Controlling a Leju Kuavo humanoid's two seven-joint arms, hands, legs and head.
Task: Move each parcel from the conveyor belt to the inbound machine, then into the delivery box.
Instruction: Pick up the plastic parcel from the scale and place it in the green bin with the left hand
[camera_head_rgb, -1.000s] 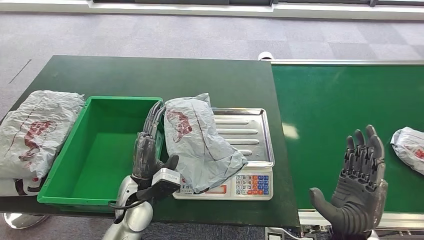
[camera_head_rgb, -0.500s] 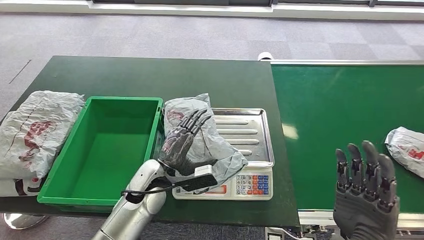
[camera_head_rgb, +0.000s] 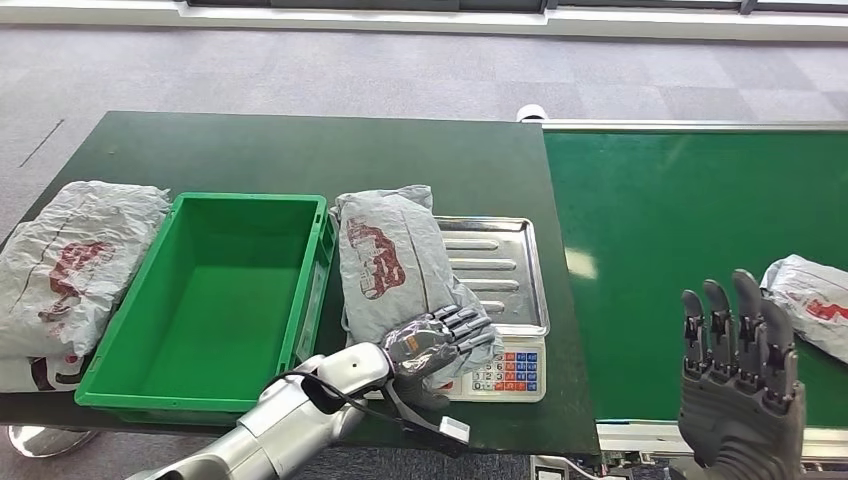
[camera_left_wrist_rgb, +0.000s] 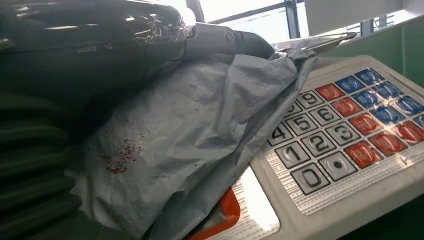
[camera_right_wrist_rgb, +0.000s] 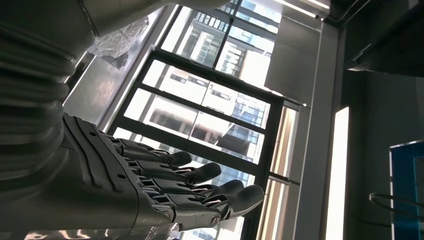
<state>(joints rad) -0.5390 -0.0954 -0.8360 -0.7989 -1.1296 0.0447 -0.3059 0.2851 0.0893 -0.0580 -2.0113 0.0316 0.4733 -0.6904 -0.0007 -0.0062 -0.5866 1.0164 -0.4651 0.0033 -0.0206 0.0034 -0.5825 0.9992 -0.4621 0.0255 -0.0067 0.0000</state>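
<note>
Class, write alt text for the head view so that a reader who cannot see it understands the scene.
The robot's left hand rests on the near end of a grey parcel lying across a keypad scale, beside an empty green box. Its right hand is raised, fingers apart, before the green conveyor belt, where another parcel lies.

You are looking at a dark green table (camera_head_rgb: 300, 150) standing on grey carpet tiles (camera_head_rgb: 420, 70), with a pale strip (camera_head_rgb: 400, 15) running along the far edge of the floor. The right wrist view shows tall windows (camera_right_wrist_rgb: 210, 115) in dark frames, bright with daylight, and buildings outside.
</note>
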